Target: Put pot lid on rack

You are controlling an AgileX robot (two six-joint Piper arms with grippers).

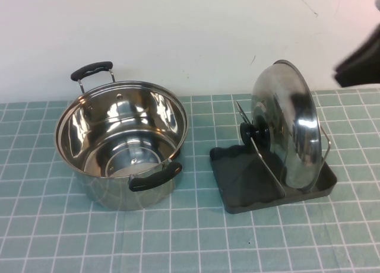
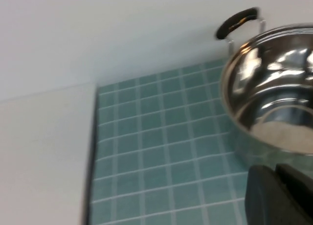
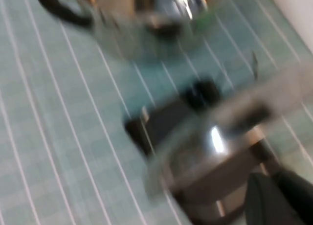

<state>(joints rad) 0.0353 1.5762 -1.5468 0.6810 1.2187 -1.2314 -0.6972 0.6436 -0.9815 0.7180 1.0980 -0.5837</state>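
High view: lid (image 1: 288, 121) upright in rack (image 1: 261, 181), centre-right. Right gripper (image 1: 358, 62) upper right, left gripper (image 2: 279, 195) unseen here; jaws' state we cannot tell. Lid could tip if bumped.

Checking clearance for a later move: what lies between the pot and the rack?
In the high view, only bare tiled mat separates the pot from the rack, which holds the pot lid. The right hand sits far right; the left hand is unseen there.

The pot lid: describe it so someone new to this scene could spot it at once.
On the green tiled table, right of the open steel pot, sits a dark grey rack. The pot lid stands on edge in it, leaning on the wire loops. It alone is a shiny dome with a black knob.
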